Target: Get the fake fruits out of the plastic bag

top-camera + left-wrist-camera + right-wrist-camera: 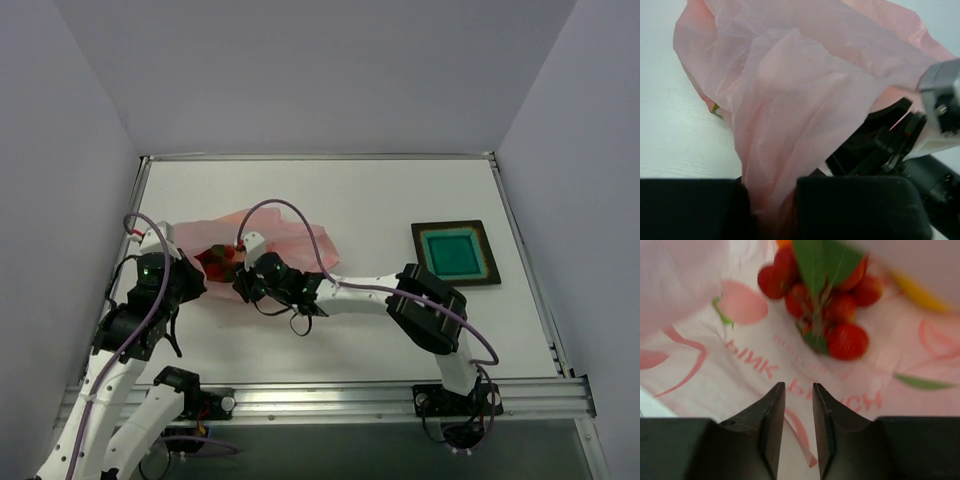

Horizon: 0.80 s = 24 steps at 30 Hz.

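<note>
Though blurred, glossy berries point(830, 305) seem inside crinkly bag point(805, 100).

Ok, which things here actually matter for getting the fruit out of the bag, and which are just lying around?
For the job: plastic bag, red berries, yellow piece, left gripper pinching the bag, right gripper inside it, jaws slightly apart.
Just lying about: teal tray, apart from the bag.

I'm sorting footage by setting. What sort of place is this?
Most likely a robotics lab test cell: a white table boxed in by plain walls, robot arms bolted to a metal rail, and props such as a plastic bag and tray.
</note>
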Each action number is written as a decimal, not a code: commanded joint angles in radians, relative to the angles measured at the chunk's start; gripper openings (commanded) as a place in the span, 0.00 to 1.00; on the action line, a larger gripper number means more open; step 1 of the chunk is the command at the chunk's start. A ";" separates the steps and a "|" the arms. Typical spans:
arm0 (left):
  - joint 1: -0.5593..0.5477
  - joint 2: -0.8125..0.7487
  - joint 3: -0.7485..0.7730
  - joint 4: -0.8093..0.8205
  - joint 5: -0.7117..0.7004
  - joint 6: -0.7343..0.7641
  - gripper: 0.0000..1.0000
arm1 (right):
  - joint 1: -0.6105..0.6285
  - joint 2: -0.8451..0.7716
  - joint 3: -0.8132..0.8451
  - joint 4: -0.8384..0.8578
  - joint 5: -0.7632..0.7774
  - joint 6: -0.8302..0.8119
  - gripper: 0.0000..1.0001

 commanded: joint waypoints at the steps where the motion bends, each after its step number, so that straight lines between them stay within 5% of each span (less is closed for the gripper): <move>1: 0.003 -0.021 0.004 -0.033 0.003 -0.015 0.02 | 0.040 -0.069 -0.109 0.114 -0.009 0.045 0.26; 5: -0.017 0.001 0.025 -0.059 0.037 -0.004 0.02 | 0.047 -0.114 -0.177 0.147 0.050 0.071 0.60; 8: -0.017 0.006 0.039 -0.064 0.040 0.004 0.02 | 0.042 -0.117 -0.146 0.141 0.076 0.044 0.68; 24: -0.018 -0.020 0.067 -0.059 0.060 0.108 0.04 | 0.027 0.108 0.136 0.221 0.267 0.070 0.59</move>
